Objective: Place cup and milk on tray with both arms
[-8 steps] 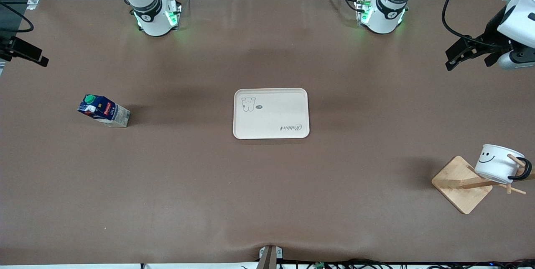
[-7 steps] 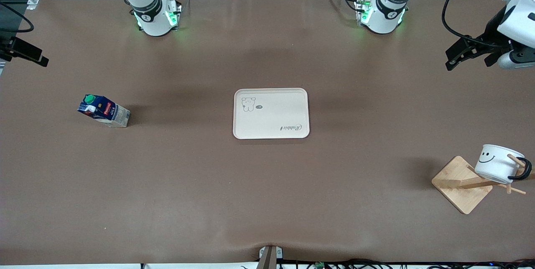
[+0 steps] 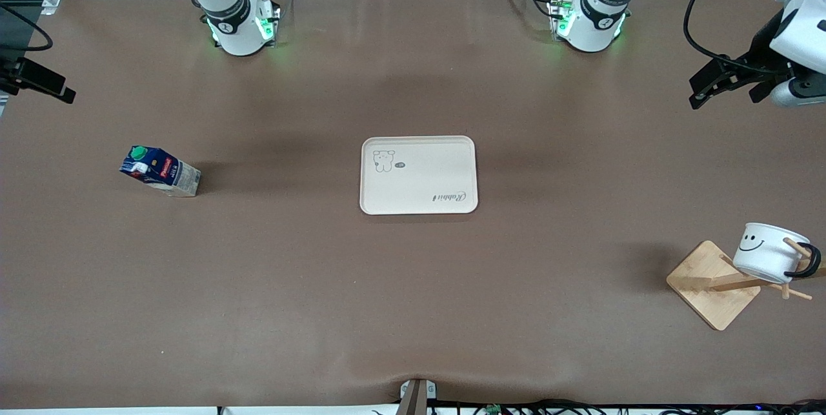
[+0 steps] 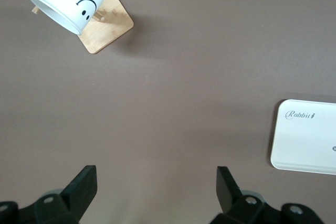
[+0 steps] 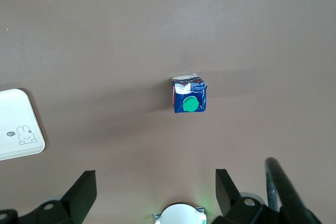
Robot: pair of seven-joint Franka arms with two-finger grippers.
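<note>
The cup (image 3: 769, 252), glossy white with a smiley, hangs tilted on a wooden rack (image 3: 713, 284) at lower right of the front view, below the left gripper (image 3: 710, 84), which is spread empty. The milk (image 3: 159, 171) carton stands mid-left; the right gripper (image 5: 155, 195), also spread, hangs above it. The matte cream tray (image 3: 418, 203) sits centre.

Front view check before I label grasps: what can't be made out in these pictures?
- Right end effector: partly outside the front view; only its fingertips show in the right wrist view.
- Cup handle: partly hidden by the rack's pegs.
- Milk label text: too small to read.
- Tray: cut by the left wrist view's edge.
</note>
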